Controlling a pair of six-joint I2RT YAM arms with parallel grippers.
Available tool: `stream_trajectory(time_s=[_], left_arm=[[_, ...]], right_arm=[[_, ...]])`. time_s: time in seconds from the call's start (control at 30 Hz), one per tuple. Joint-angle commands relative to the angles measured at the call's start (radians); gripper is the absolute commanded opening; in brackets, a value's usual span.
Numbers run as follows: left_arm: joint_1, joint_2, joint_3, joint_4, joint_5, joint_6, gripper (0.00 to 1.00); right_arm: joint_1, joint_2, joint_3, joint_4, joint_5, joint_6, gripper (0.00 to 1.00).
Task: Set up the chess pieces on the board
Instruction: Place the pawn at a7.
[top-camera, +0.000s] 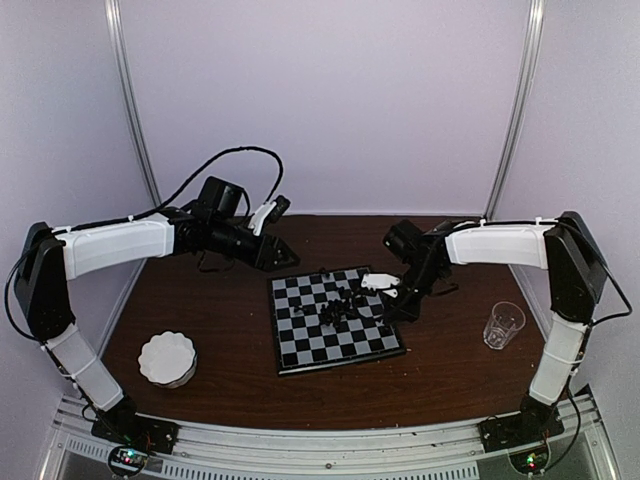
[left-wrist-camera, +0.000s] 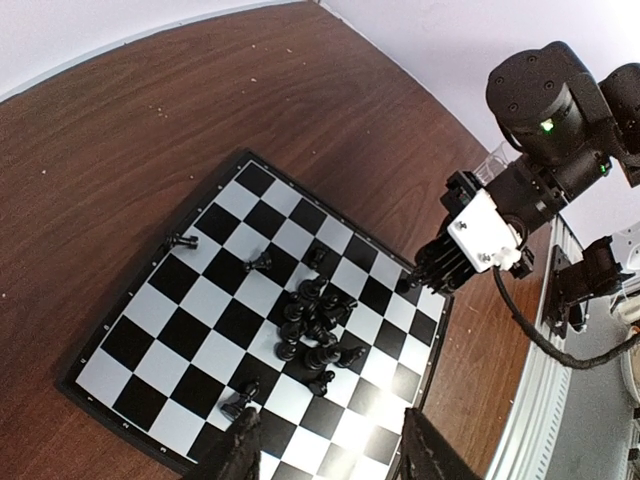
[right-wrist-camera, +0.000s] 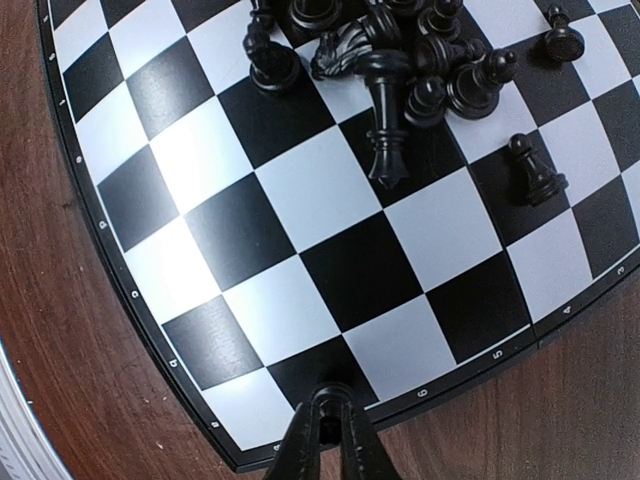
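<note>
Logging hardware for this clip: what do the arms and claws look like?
Both arms pair white shells with black joints; black cables run along the left arm and right arm. The left claw and right claw are black and tapered.

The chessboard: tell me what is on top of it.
Black chess pieces, mostly heaped near the board's middle, some toppled; a few sit apart on outer squares. The heap's count is hidden: pieces cover one another.

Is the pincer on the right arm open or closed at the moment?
Closed. The right gripper has its two black fingers closed around a black chess piece, above the board edge.
</note>
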Motion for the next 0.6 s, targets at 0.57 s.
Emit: stream_trajectory(time_s=[0.57], left_arm=[[0.008, -0.020, -0.012, 0.033, 0.009, -0.006, 0.48]], right_arm=[[0.034, 0.031, 0.006, -0.006, 0.024, -0.015, 0.19]])
